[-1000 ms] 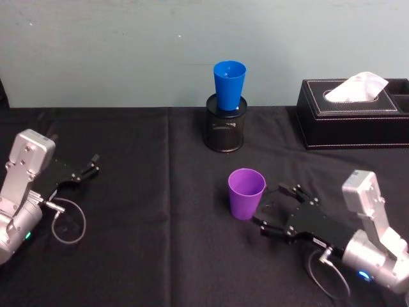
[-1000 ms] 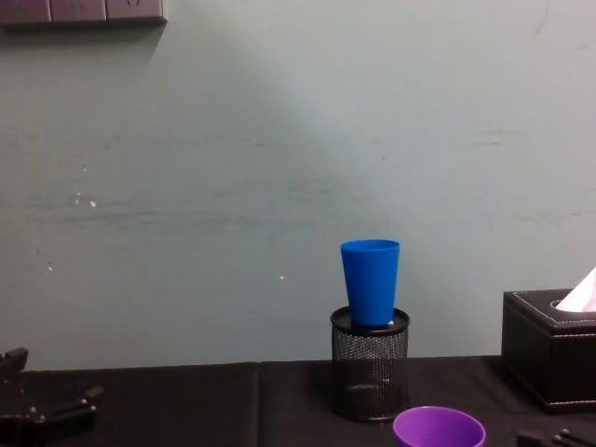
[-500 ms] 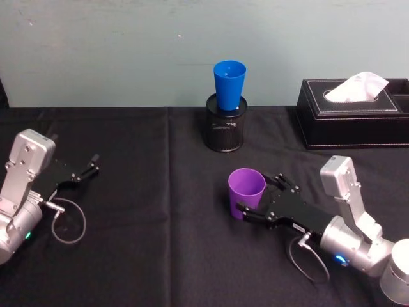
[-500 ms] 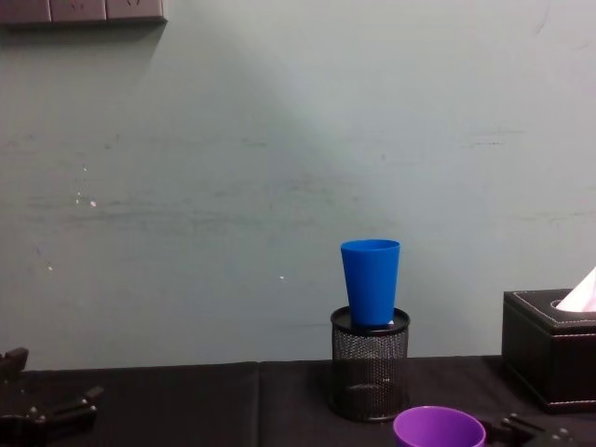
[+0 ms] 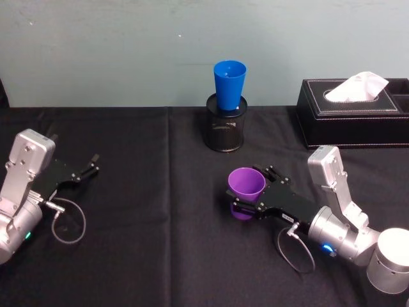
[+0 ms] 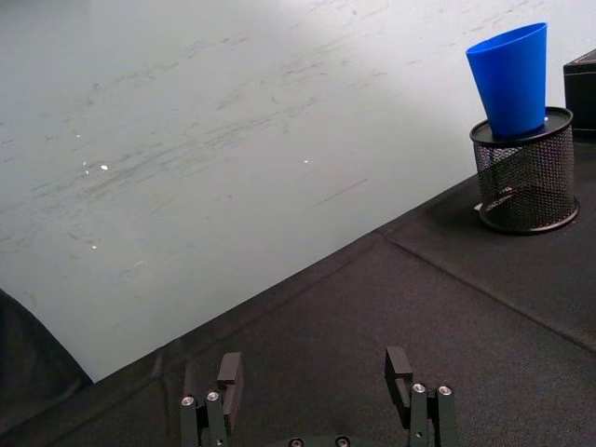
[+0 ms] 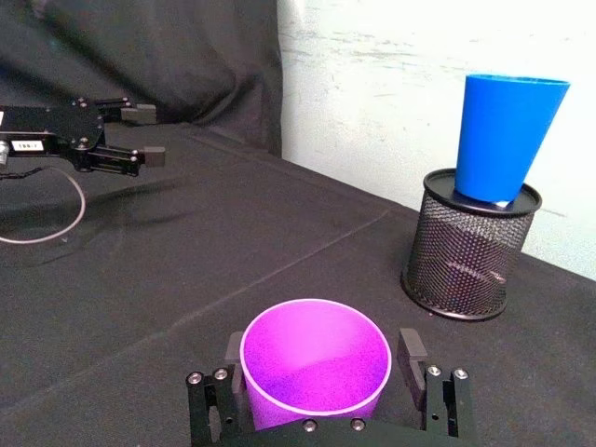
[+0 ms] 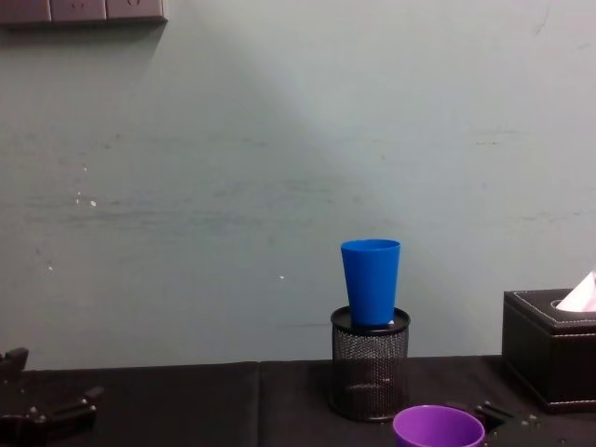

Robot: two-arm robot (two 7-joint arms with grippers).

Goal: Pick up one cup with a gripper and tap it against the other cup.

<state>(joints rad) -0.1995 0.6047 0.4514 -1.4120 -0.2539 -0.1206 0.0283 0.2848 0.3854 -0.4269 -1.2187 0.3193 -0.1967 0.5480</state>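
Grasp step. Head view: right tool (image 5: 250, 192) has pushed in since the earlier frame, and its jaws now sit apart astride the purple cup (image 5: 247, 182), which is upright on the bench (image 5: 160, 243). Left tool (image 5: 86, 169) is parked, jaws apart. Right wrist view: cup is centred, so close gently and squarely. Chest view: blue cup (image 8: 370, 282) sits unmoved on the mesh holder (image 8: 370, 372).

chest view: purple cup (image 8: 439, 428) cut at bottom edge; blue cup (image 5: 229, 80) base visible on holder (image 5: 224, 131)
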